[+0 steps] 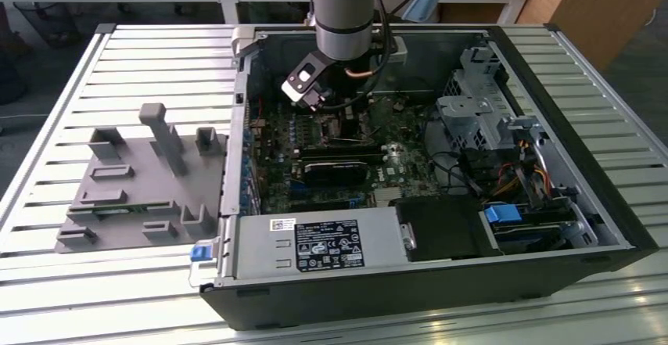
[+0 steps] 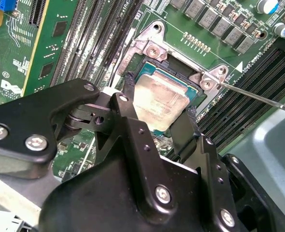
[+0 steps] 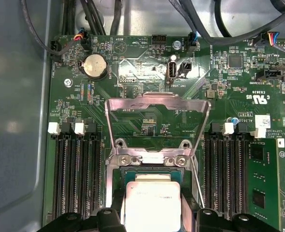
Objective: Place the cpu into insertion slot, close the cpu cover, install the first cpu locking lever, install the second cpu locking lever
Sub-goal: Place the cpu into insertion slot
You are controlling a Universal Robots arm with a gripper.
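Exterior view: the arm (image 1: 345,8) reaches down from the upper centre of the frame into an open computer case (image 1: 615,228). The case lies on a slatted table (image 1: 125,63). A grey moulded tray (image 1: 136,188) rests on the table at the exterior view's left, just beside the case. A grey power supply box (image 1: 313,243) sits inside the case at the lower centre of the frame.

Second wrist view: the claw (image 2: 159,95) is closed to the width of the cpu (image 2: 162,104), with one black finger (image 2: 128,89) against each of two opposite edges. The cpu lies face up at the insertion slot (image 2: 174,73) in the green circuit board (image 2: 60,43). Whether it is fully seated cannot be told. A thin locking lever (image 2: 258,96) runs off at an angle from one corner of the slot.

First wrist view: the cpu cover (image 3: 157,102) stands raised on its hinge, with the board visible through its window. Long black memory slots (image 3: 75,179) flank the insertion slot on both sides.
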